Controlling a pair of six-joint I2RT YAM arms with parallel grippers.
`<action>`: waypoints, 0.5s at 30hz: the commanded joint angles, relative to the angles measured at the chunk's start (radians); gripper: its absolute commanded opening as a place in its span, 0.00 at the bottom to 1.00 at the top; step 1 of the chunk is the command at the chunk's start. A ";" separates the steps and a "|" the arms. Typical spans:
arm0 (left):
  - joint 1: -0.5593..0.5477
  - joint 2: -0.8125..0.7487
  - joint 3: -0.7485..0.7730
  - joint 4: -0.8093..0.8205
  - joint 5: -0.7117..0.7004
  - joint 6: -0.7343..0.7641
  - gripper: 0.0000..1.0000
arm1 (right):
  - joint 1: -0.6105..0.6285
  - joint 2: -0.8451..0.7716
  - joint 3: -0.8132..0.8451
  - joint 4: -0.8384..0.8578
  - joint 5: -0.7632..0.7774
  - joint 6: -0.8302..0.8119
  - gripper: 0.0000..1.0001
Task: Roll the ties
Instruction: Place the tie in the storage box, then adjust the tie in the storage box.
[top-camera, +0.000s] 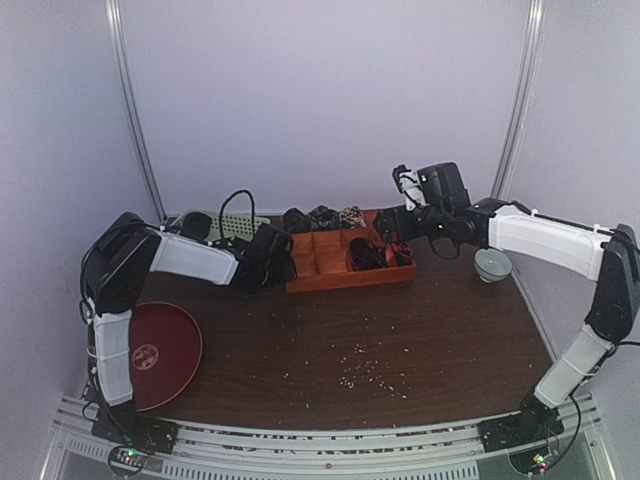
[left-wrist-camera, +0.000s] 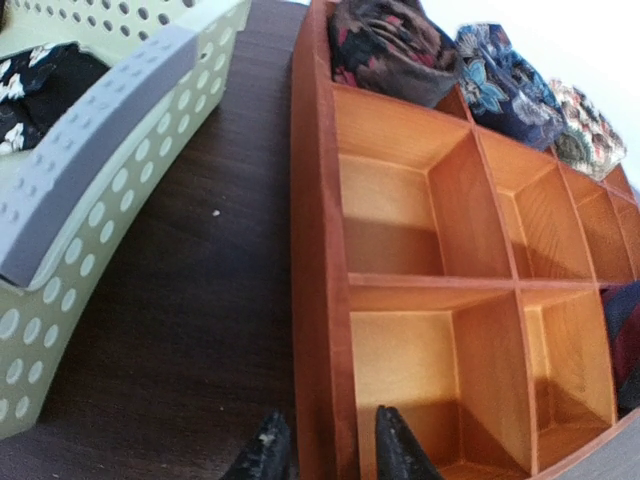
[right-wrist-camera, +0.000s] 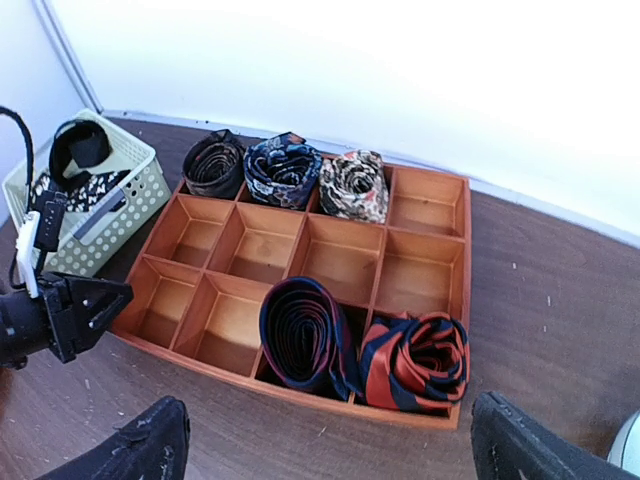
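Ties (right-wrist-camera: 283, 170) rolled into coils, lodged in the orange tray (right-wrist-camera: 340, 268) at the back of the table (top-camera: 400, 330). Back row, from the left corner: dark brown coil (right-wrist-camera: 213, 165), blue floral coil (right-wrist-camera: 285, 175), tan spotted coil (right-wrist-camera: 353, 185), side by side. Front row, two right-hand compartments: navy-and-red coil (right-wrist-camera: 300, 340) and red-and-navy striped coil (right-wrist-camera: 420, 360), touching. One more dark tie with pale markings (right-wrist-camera: 75, 190) lying loose in the pale green basket (right-wrist-camera: 120, 215) just left of the tray. At the tray's left end, left pincer (left-wrist-camera: 328, 420), jaws a little apart, straddling the outer wall, one finger outside, one inside the near corner compartment, not visibly pinching. Above the tray's near side, right pincer (right-wrist-camera: 328, 405), jaws spread wide, holding nothing. Elsewhere: red plate (top-camera: 160, 350) by the left arm, small pale bowl (top-camera: 492, 265) right of the tray, crumbs (top-camera: 365, 365) mid-table.
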 joint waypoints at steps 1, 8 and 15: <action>0.007 -0.045 0.019 0.038 0.021 0.011 0.37 | 0.004 -0.089 -0.111 0.020 0.037 0.180 1.00; 0.004 -0.183 -0.040 0.052 0.079 0.047 0.54 | 0.003 -0.091 -0.187 0.126 0.137 0.167 1.00; -0.001 -0.339 -0.109 0.016 0.132 0.126 0.60 | -0.015 0.132 -0.026 0.152 0.083 0.112 0.48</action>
